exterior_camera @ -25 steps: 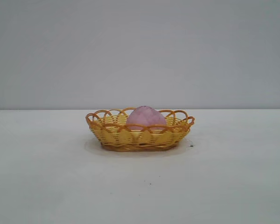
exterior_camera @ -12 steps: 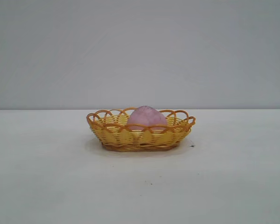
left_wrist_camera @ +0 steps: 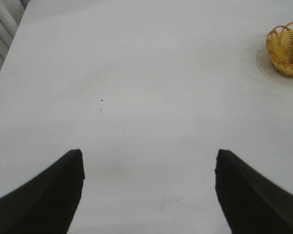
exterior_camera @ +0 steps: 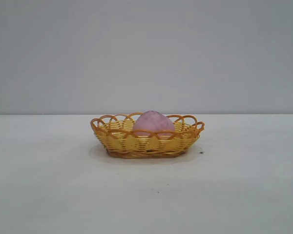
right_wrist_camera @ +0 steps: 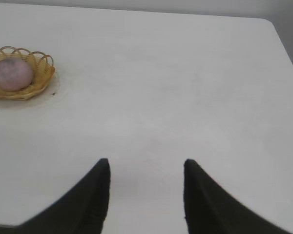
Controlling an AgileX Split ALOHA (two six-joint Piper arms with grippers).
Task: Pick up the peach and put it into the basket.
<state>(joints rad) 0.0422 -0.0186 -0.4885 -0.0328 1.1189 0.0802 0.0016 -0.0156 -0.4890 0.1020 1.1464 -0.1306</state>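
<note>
Hands first: the left hand (left_wrist_camera: 149, 192) hangs wide open and empty over bare white counter (exterior_camera: 49, 185). Mid-counter, the yellow-orange woven oval basket (exterior_camera: 147, 143) holds the dusty pink rounded peach (exterior_camera: 153, 122), unmoved lately, so the task looks done. The right hand (right_wrist_camera: 146, 195), narrower, is empty.

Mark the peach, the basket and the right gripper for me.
peach (exterior_camera: 153, 121): exterior view, on its rounded top above the rim.
basket (exterior_camera: 129, 144): exterior view, on the woven front wall.
right gripper (right_wrist_camera: 146, 168): right wrist view, midway between its open fingertips, over bare table.
</note>
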